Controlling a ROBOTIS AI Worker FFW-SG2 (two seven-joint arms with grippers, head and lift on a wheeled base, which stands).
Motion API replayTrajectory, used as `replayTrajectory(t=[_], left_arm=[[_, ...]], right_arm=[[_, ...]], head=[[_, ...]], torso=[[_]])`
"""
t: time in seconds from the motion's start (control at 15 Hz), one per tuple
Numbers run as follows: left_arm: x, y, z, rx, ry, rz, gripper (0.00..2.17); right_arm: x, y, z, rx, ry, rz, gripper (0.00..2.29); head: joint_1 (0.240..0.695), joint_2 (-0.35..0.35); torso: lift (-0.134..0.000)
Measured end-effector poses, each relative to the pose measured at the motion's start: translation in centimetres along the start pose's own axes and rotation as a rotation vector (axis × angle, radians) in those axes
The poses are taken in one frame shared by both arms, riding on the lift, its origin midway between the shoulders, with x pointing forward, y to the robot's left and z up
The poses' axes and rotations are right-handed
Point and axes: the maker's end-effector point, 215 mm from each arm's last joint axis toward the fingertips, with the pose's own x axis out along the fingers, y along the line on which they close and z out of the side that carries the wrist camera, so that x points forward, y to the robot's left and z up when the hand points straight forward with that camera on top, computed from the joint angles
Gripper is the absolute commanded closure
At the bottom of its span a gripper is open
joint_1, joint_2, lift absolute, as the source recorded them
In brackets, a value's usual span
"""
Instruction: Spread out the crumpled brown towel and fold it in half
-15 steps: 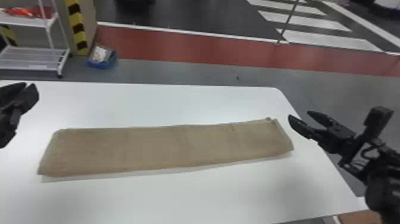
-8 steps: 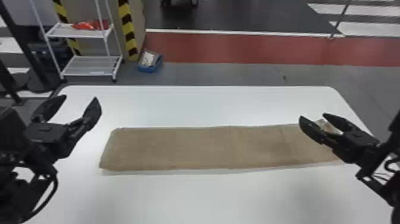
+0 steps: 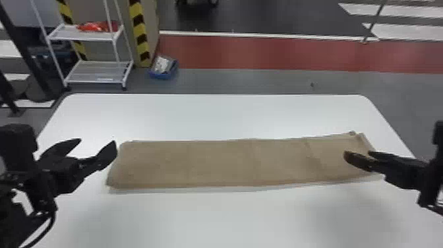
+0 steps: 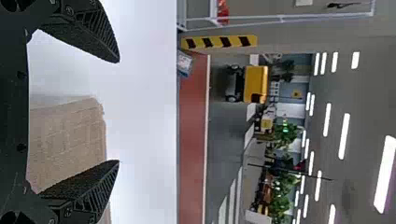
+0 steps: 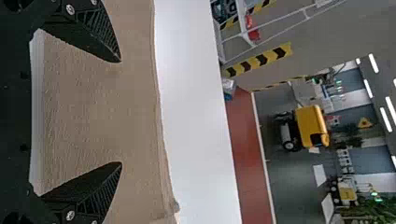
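Observation:
The brown towel (image 3: 224, 163) lies flat on the white table as a long strip running left to right, layered at its right end. Beside its left end my left gripper (image 3: 99, 145) is open and empty; in the left wrist view the towel (image 4: 70, 140) shows behind the parted fingers of that gripper (image 4: 119, 112). Over the towel's right end is my right gripper (image 3: 357, 155), open with nothing in it. In the right wrist view the towel (image 5: 98, 107) spreads behind this gripper (image 5: 121, 112).
The white table (image 3: 214, 115) has rounded far corners. Beyond it on the floor stand a white shelf rack (image 3: 95, 72) and a blue box (image 3: 163, 69), both toward the left.
The head view has swung left, bringing my left arm and the rack further in. My right gripper has gone from beyond the towel's right end to over it. The towel keeps its shape.

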Motion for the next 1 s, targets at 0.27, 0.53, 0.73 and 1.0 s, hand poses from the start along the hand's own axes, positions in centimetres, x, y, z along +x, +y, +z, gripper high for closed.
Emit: replayTrajectory(t=[0.27,0.53,0.73,1.0], left_arm=[[0.0,-0.2,-3.5,-0.058,0.184,-0.064,0.14],[0.5,-0.1,-4.0,-0.103,0.247,-0.113,0.13],[1.3,-0.4,-4.5,-0.144,0.274,-0.157,0.13],[1.8,-0.3,-5.3,-0.17,0.306,-0.181,0.13]], right_arm=[[-0.2,-4.0,0.7,-0.034,0.118,-0.041,0.11],[0.2,-7.4,1.3,-0.061,0.161,-0.087,0.11],[0.8,-9.1,1.6,-0.086,0.178,-0.098,0.11],[1.0,-10.3,2.0,-0.099,0.187,-0.102,0.12]], head=[[0.695,-0.14],[0.695,-0.17],[0.695,-0.188],[0.695,-0.198]], torso=[[-0.12],[-0.12],[-0.12],[-0.12]])
